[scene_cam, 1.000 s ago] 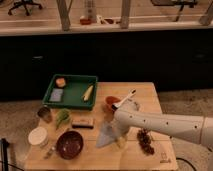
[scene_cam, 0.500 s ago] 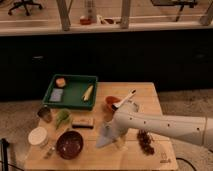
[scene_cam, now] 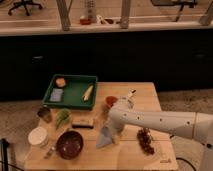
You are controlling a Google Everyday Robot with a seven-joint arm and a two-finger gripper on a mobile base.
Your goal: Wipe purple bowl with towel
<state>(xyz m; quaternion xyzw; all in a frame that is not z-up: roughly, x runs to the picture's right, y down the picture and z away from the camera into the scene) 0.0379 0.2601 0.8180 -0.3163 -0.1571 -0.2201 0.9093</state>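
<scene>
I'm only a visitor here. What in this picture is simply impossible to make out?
All in the camera view:
- Gripper, above the table right of the purple bowl: the towel hides where the two meet.
- Small items in the green tray: too blurred to identify.
- Tabletop beneath the arm: hidden by the arm.
- The robot's base: cut off by the right edge.
</scene>
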